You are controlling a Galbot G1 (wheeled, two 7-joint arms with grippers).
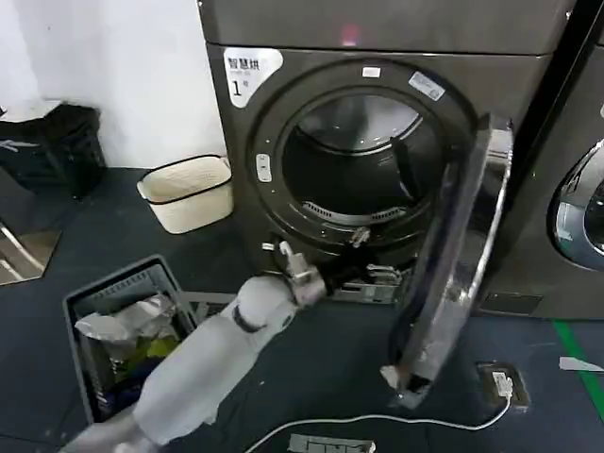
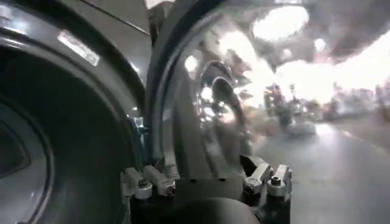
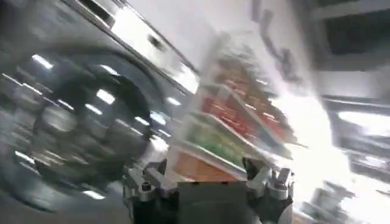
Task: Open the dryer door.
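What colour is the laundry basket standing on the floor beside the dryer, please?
Cream with a dark rim; the laundry basket shows best in the head view, left of the dryer.

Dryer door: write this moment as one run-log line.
dryer door: swung open | dryer: drum exposed | left gripper: below opening

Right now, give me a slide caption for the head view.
Dryer door swung open, left end effector below the dryer drum opening.

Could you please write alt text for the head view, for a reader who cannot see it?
The dryer door stands swung wide open to the right, baring the drum opening of the dryer. The left gripper reaches toward the machine's lower front. A cream basket sits on the floor to the left.
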